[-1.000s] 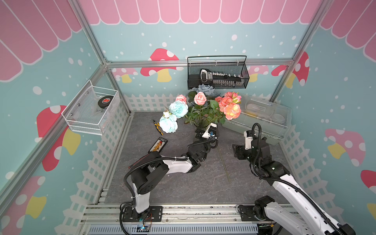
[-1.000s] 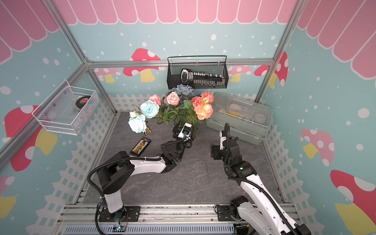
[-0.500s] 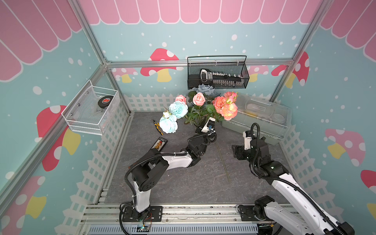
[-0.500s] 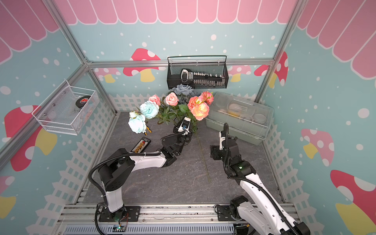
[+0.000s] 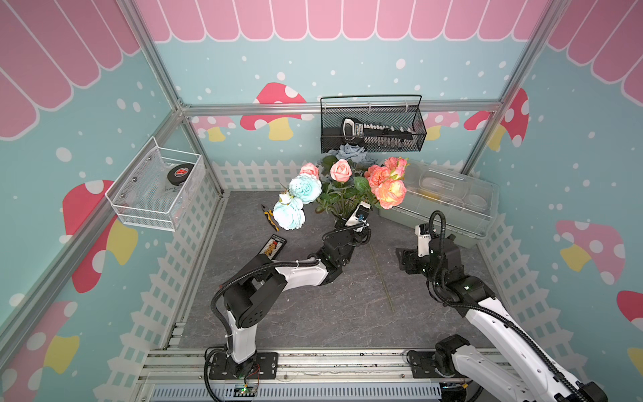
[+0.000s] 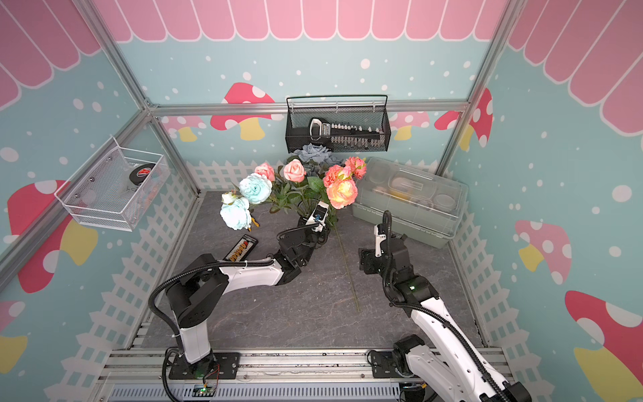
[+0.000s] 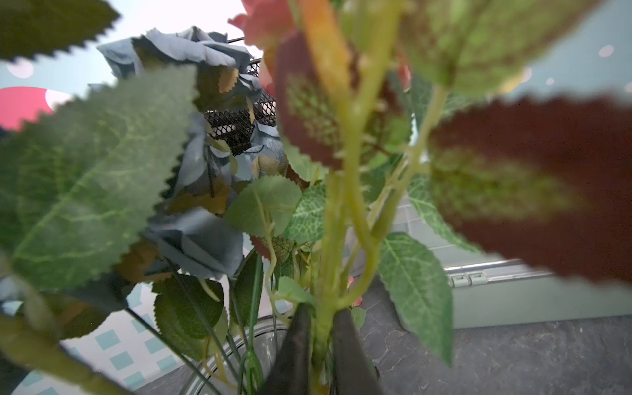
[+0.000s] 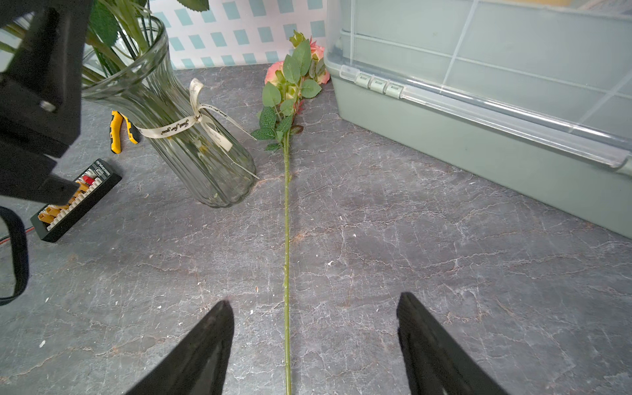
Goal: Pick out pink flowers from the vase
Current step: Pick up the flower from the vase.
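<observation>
Grey marbled tabletop (image 5: 313, 313), mushroom-print walls (image 5: 313, 69); L gripper (image 7: 321, 318) pinched on pink flower stem (image 7: 329, 239), R gripper (image 8: 314, 301) agape over tabletop.

I've got a lidded plastic box (image 6: 424, 229) in the back right corner of the table (image 5: 313, 313) — yellow pliers (image 5: 269, 217) and a black connector strip (image 5: 274, 245) lie nearer its left edge.

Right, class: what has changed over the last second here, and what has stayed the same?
The left gripper reached forward and closed on a green stem just above the vase; the coral blooms shifted slightly. The right gripper stayed open and still by the pink flower lying on the table.
</observation>
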Robot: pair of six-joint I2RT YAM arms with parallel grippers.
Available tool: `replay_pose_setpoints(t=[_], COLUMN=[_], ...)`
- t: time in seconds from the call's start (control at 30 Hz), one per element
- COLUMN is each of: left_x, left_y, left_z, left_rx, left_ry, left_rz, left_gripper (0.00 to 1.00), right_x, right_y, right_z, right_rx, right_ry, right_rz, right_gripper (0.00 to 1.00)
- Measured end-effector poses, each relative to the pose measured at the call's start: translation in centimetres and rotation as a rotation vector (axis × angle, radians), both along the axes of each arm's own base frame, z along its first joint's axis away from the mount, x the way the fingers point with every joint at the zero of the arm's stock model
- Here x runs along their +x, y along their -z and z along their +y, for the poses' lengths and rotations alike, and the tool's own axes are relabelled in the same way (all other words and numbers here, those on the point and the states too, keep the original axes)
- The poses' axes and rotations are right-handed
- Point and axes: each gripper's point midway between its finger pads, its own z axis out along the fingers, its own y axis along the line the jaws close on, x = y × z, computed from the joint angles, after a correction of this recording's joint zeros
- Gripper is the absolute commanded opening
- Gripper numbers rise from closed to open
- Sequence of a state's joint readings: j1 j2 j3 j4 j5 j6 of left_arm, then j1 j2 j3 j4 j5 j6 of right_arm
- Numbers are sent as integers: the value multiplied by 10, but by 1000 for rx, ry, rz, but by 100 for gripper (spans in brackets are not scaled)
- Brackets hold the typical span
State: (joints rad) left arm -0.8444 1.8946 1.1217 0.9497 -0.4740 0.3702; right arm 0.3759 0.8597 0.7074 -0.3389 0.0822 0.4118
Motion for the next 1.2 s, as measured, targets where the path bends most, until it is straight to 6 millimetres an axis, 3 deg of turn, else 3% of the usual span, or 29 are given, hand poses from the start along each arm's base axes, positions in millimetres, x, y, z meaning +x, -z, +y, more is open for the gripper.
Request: replay_pose_setpoints(t=[0.17,0.3,0.5,0.67,0.8,0.9,1.0,1.2], left_x=[-1,0,2,4,3,0,-7,-34], left_y=[-4,-4,-6,-7,-6,-12,-31,-90], left_z=[1,2,0,-1,-3,-1,4,18], left_rx=[-2,-2,27,31,44,38,19,-39], left_ry=[-1,0,7,17,30,42,62,128], left_rz=[-4,-3,-11,-13,-4,8,5,-35], left_gripper=[60,60,27,16,0,0,0,0], right_x=[-2,-2,-2,-3,-4,-4,-5,-6], right_y=[-3,-4,-3,0,1,1,-2,-5], right_z=[1,2,2,2,1,1,1,2], right_rx=[8,11,11,9,7,8,12,19], right_ry=[-7,-11,-13,-14,-15,-16,-17,-23], right_rz=[-9,-10,-8,-3,-1,-3,-11,-22], right_gripper=[74,74,74,74,74,74,74,74])
